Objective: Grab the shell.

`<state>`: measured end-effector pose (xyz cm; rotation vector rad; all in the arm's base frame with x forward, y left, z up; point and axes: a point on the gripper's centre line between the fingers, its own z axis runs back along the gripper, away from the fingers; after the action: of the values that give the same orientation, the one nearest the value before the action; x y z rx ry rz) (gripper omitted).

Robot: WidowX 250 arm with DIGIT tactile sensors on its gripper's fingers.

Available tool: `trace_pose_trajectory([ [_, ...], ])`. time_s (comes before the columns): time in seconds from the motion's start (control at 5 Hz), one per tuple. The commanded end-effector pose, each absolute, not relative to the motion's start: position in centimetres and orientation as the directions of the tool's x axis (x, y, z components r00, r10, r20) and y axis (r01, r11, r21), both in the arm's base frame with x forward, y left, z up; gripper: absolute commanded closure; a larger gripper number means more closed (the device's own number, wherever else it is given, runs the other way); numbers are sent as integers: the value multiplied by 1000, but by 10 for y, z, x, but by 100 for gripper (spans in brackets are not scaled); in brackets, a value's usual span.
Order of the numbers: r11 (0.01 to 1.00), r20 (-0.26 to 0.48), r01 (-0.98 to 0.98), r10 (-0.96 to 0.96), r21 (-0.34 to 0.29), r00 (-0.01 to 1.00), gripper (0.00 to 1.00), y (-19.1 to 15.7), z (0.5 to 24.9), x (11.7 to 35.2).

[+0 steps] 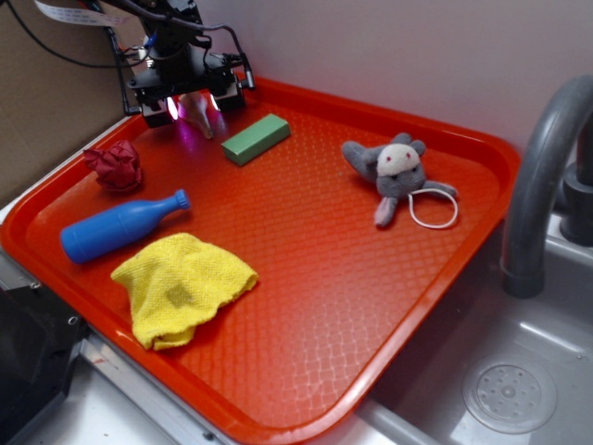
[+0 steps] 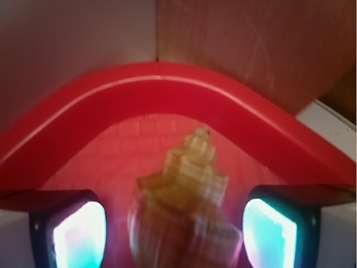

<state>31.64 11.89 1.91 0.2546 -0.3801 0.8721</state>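
At the far left corner of the red tray (image 1: 445, 278), the end effector (image 1: 192, 104) hangs low over the shell (image 1: 197, 115). Its two glowing fingers (image 2: 81, 234) are spread, one on each side of the shell, and the wrist view shows a gap between each finger and the shell, so nothing is pinched. The shell (image 2: 187, 212) is tan and ridged, with its pointed spire toward the tray corner. Just beside it lies a green block (image 1: 256, 138). A crumpled red paper ball (image 1: 116, 166) and a blue plastic bottle (image 1: 120, 226) lie along the left edge, with a yellow cloth (image 1: 181, 286) near the bottle. A grey plush mouse (image 1: 397, 173) lies well apart on the right side. A grey faucet (image 1: 542, 167) stands over the sink (image 1: 519, 371).
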Motion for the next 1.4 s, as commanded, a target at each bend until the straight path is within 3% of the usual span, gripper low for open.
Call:
trace_pose_trajectory([
  [0.0, 759, 408, -651, 586, 26, 700, 100, 127, 31, 300],
  [0.2, 834, 307, -551, 515, 34, 800, 100, 105, 44, 300],
  [0.4, 886, 292, -450, 405, 107, 866, 100, 75, 77, 296],
  [0.6, 926, 224, -352, 317, 136, 922, 100, 46, 110, 288],
  [1.0, 987, 118, -115, 101, 111, 988, 100, -13, 155, 255],
  [1.2, 994, 155, -52, 37, 95, 987, 100, -30, 191, 241],
])
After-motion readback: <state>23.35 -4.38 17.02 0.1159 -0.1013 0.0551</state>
